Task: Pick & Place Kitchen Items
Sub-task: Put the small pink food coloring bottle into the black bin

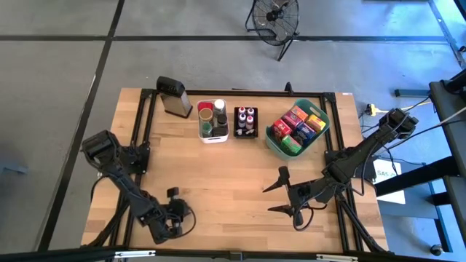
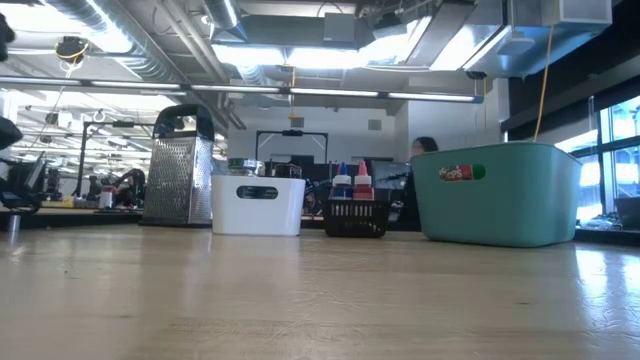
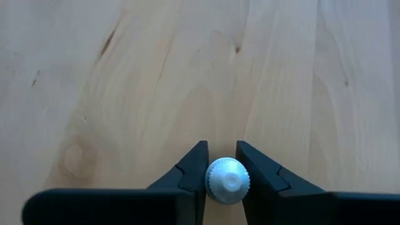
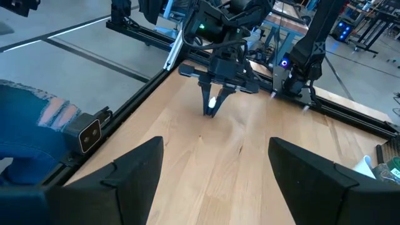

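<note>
A small white ribbed cap [image 3: 228, 180] is pinched between the fingers [image 3: 187, 175] of the left gripper [image 3: 222, 164], just above the bare tabletop [image 3: 187, 81]. The left gripper [image 1: 173, 211] is positioned at the near-left part of the tabletop, well apart from the teal basket [image 1: 320, 135], with its arm folded low and the gripper pointed downward. Small coloured boxes are contained in the teal basket. The right gripper [image 1: 278, 191] is held near the teal basket, fingers spread.
</note>
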Tool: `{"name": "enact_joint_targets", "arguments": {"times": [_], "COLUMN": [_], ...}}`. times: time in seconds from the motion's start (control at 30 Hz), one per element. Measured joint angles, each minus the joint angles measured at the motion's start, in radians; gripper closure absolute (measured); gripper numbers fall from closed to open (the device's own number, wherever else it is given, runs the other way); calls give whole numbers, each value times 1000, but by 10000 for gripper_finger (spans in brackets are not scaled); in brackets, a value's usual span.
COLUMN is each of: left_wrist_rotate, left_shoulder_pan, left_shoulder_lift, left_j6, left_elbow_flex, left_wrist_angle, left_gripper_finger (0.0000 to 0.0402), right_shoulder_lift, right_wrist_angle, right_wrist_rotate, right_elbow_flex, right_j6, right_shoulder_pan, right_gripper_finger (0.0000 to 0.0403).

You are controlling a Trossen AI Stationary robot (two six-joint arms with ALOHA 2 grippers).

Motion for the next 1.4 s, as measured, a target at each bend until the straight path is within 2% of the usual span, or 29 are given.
{"name": "enact_joint_targets", "arguments": {"times": [0.27,0.47,0.6,0.73,0.97,1.17,1.4], "left_wrist_rotate": [54,127,166,224,409,528,606], "left_shoulder_pan": [61,201,322,448,674,859,1002], "left_shoulder_lift": [-6,-58,-106,-158,-190,-156,-59], "left_j6": [92,294,511,746,1073,1205,1281], "left_elbow_flex": [2,12,35,60,103,166,288], "left_wrist_angle": [30,31,30,88,271,369,391], "left_gripper_finger": [332,337,333,334,333,335,333], "right_shoulder_lift": [0,0,0,0,0,0,2], "right_wrist_angle": [6,148,218,237,253,251,251], "right_wrist_rotate": [-7,-212,-269,-258,-193,-180,-180], "right_elbow_flex": [0,0,0,0,0,0,0], "right_j6": [28,-27,-132,-194,-209,-203,-202], "right_shoulder_pan": [0,36,113,192,273,309,337], "right_gripper_finger": [110,110,110,110,110,110,110]}}
